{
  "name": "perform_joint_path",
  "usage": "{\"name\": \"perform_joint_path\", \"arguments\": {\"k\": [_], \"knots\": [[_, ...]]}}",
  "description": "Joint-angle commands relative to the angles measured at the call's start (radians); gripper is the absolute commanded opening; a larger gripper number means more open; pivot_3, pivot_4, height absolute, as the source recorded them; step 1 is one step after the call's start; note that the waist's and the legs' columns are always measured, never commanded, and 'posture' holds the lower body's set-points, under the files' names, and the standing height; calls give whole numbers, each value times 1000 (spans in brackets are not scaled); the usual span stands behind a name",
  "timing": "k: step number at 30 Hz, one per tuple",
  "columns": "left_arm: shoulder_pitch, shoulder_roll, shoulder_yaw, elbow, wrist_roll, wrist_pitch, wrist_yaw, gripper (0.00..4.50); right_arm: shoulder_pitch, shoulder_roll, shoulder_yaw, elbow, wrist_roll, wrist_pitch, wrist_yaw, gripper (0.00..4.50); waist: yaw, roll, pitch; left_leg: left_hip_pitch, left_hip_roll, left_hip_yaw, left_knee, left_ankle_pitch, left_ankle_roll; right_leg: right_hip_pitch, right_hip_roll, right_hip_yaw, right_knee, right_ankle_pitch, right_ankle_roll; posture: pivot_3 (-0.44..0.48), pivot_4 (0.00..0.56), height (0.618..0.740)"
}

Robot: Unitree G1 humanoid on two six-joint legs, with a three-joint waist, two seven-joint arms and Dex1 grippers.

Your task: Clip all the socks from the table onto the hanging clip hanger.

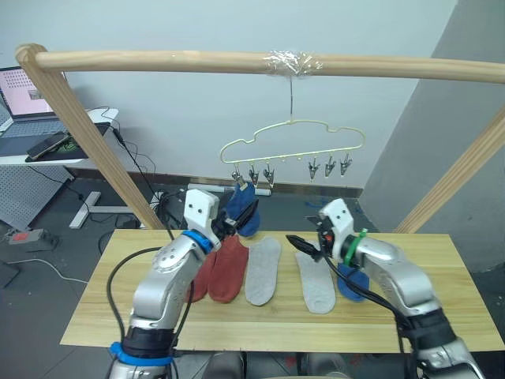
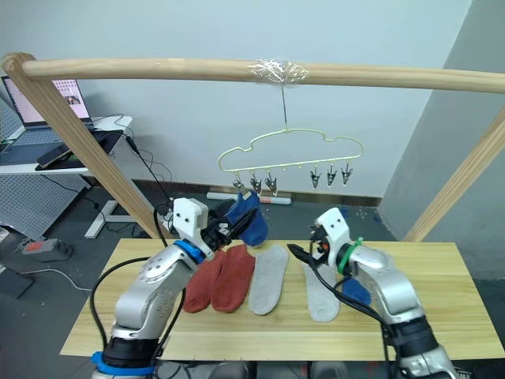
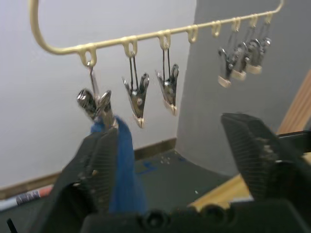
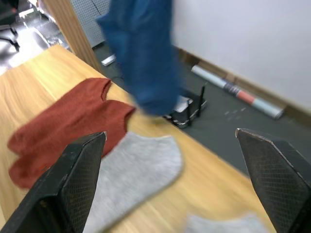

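A: Status on the hands?

B: My left hand [image 3: 170, 145] is sitting up just under the clip hanger [image 1: 293, 146], fingers still spread wide but closing, a blue sock between them but not yet gripped. The sock [image 2: 248, 217] is hanging from the leftmost clip [image 3: 97, 104], and it is lying right against my left finger [image 3: 95, 165]. Whether it is actually touching the pad, I cannot tell.

A: Right side?

B: My right hand [image 1: 304, 245] is hovering above the surface [image 1: 442, 316], also wide open and holding nothing. It is pointing toward the middle of the sock row.

A: What is lying on the surface?

B: Two rust-red socks [image 1: 223, 268] are lying side by side at my left, overlapping a little. A grey sock [image 1: 263, 271] is lying just beside them, a second grey sock [image 1: 316, 284] is lying further right, and a second blue sock [image 1: 349, 283] is partly hidden under my right forearm.

A: Hanger?

B: It is hanging by its hook from the taped spot on the wooden pole [image 1: 158, 60]. Five clips are hanging empty: two next to the loaded one, three bunched toward the right end.
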Motion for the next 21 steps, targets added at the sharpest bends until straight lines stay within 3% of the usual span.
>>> {"name": "perform_joint_path", "arguments": {"k": [1, 5, 11, 21], "knots": [[-39, -34, -10, 39, 51, -81, 14, 2423, 18, -29, -36, -127, 40, 25, 12, 4500, -4, 0, 1, 0, 0, 0, 0, 0, 0, 0, 0, 0, 0, 0, 0, -80, 104, 740], [-94, -67, 0, 138, 113, -142, 54, 1228, -9, -13, -56, -215, 84, 82, -17, 4500, -13, -1, 3, 0, 0, 0, 0, 0, 0, 0, 0, 0, 0, 0, 0, -98, 109, 740], [-146, -86, 22, 241, 157, -224, 85, 1228, -65, 43, -98, -282, 165, 168, -72, 4500, -22, -1, 3, -1, 0, -1, 0, 0, 0, 0, 0, 0, 0, 0, 0, -123, 108, 740], [-210, -119, 32, 353, 175, -292, 90, 1228, -80, 7, -118, -301, 193, 180, -77, 4500, -23, -1, 3, -2, 0, -1, 1, 0, 0, -1, 0, -1, 0, 0, 0, -133, 103, 740]]}}
